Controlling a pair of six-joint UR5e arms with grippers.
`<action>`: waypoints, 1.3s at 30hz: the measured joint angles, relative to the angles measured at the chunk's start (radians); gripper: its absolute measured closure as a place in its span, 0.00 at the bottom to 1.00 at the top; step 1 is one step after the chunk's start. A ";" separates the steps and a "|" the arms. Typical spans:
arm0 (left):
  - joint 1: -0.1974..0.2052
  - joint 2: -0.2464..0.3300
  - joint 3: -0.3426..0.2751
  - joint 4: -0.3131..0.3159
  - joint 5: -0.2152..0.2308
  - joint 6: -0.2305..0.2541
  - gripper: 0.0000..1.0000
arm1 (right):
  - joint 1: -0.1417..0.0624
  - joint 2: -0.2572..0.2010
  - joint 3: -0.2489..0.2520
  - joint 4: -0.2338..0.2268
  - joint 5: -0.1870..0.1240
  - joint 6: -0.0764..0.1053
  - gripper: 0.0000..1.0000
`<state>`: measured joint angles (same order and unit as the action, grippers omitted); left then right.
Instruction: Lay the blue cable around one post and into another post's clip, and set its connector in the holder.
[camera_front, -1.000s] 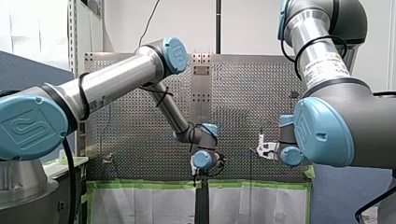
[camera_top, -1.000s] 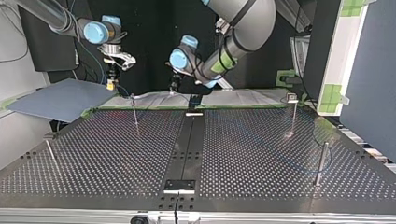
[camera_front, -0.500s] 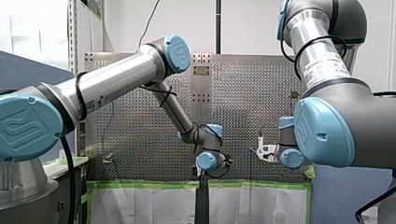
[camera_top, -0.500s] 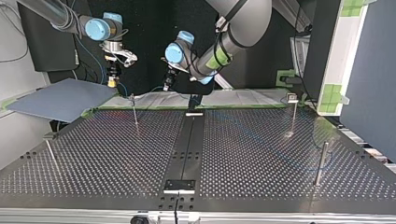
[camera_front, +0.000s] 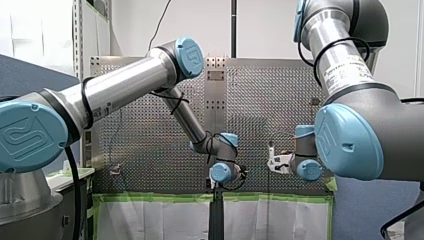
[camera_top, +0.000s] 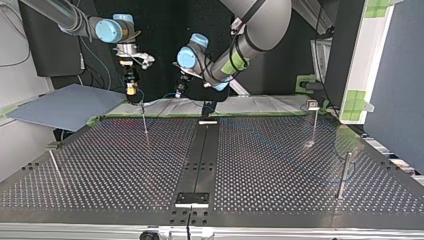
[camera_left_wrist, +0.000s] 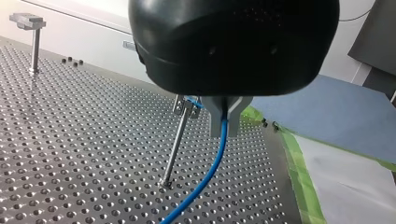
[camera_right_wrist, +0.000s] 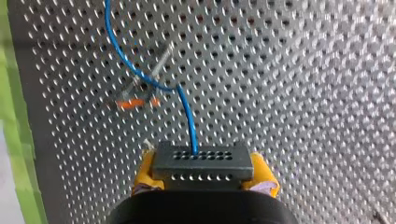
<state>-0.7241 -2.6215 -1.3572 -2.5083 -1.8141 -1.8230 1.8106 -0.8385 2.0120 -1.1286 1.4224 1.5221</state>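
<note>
Clamping blue cable (camera_left_wrist: 222, 135) and connector (camera_right_wrist: 201, 161), both jaws.

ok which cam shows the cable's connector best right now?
Right wrist view: the connector fills the foreground, clamped by my right gripper between its yellow pads, with the blue cable running out of it. Top view shows only a small blob there, front view can't resolve it, and left wrist view shows cable only.

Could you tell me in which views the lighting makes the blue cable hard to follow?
Left wrist view: the blue cable stands clear on the bright table. Right wrist view: clear too. Top view: nearly lost against the dark backdrop.
</note>
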 joint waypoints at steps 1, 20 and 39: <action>0.001 0.000 0.000 0.000 0.000 0.000 0.98 | 0.001 0.000 0.000 0.004 -0.007 -0.002 1.00; 0.014 0.000 0.000 0.000 0.000 -0.009 0.98 | 0.015 0.000 0.028 0.017 0.012 -0.040 1.00; 0.013 0.000 -0.001 -0.001 0.000 -0.010 0.98 | -0.032 0.000 0.069 -0.029 0.174 0.030 1.00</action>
<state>-0.7110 -2.6216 -1.3580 -2.5096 -1.8144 -1.8330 1.7783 -0.8385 2.0815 -1.1572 1.5959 1.5517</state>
